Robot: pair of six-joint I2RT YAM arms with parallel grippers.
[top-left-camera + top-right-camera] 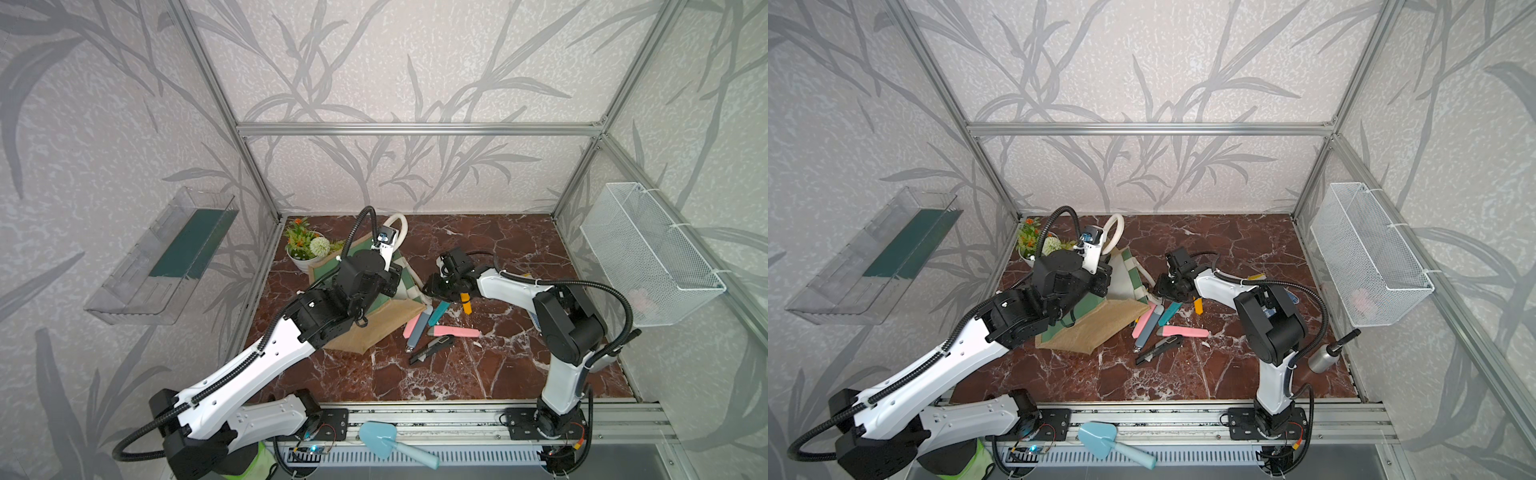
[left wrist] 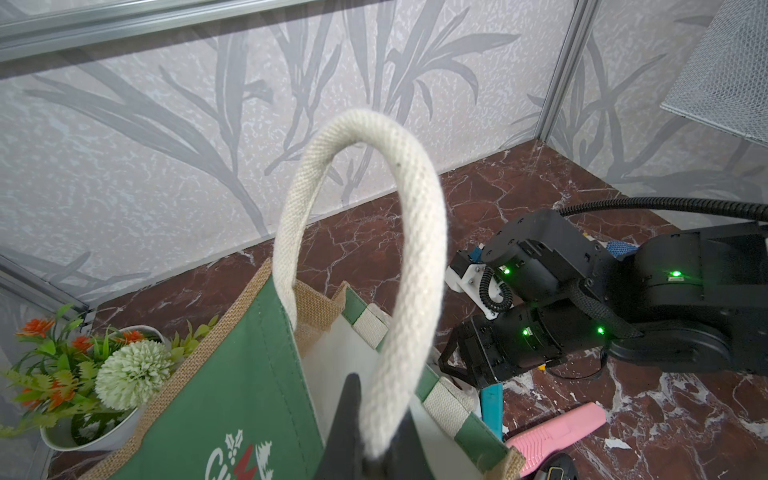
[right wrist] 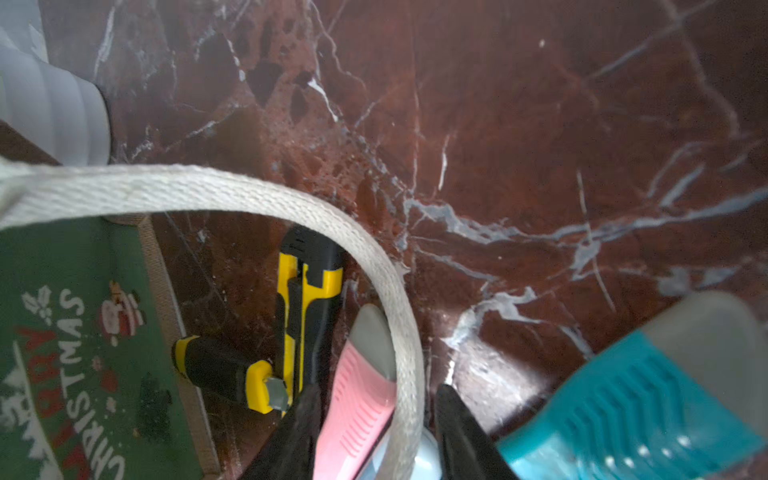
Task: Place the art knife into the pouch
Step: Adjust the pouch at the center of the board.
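The pouch (image 1: 374, 328), tan jute with green panels, stands open at the table's middle left. My left gripper (image 2: 380, 407) is shut on one of its white rope handles (image 2: 415, 232) and holds it up. Several art knives lie beside the pouch. My right gripper (image 3: 378, 390) reaches down over them, its jaws part open above a pink art knife (image 3: 361, 399). The pouch's other handle (image 3: 399, 291) loops between the same jaws. A teal knife (image 3: 644, 407) and a black-and-yellow knife (image 3: 307, 299) lie close by. In a top view the right gripper (image 1: 426, 297) is at the pouch's mouth edge.
A second pink knife (image 1: 455, 331), a grey-blue one (image 1: 466, 305) and a black one (image 1: 432, 348) lie nearer the front. A potted plant (image 1: 305, 245) stands behind the pouch. A white wire basket (image 1: 648, 253) hangs on the right wall, a clear shelf (image 1: 166, 257) on the left.
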